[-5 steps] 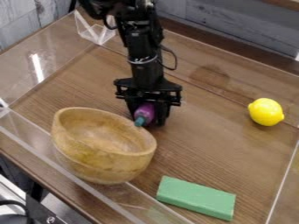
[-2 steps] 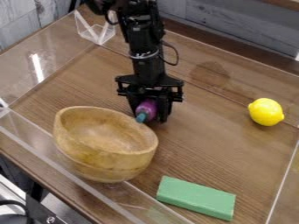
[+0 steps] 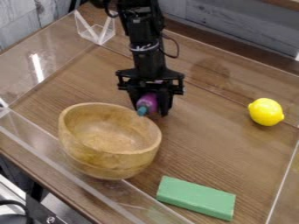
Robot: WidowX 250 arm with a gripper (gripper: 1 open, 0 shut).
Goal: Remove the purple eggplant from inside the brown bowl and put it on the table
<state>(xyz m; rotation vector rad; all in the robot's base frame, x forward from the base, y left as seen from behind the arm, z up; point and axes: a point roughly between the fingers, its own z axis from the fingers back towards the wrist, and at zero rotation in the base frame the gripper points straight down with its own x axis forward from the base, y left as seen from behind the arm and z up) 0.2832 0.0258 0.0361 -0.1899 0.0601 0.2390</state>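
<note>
Gripper (image 3: 149, 107) jaws, we see, sit clamped on the purple eggplant (image 3: 145, 107), held just behind the brown bowl (image 3: 108, 139) & outside its rim, low over the table (image 3: 211, 144), w/ a green sponge (image 3: 197, 198) near the bowl's front-right.

The wooden table (image 3: 222, 140) has low clear walls along its edges. On it sit a brown bowl (image 3: 108, 140) at front left, a flat green sponge (image 3: 197, 197) near the front edge, and a yellow lemon (image 3: 267, 112) at right.
</note>
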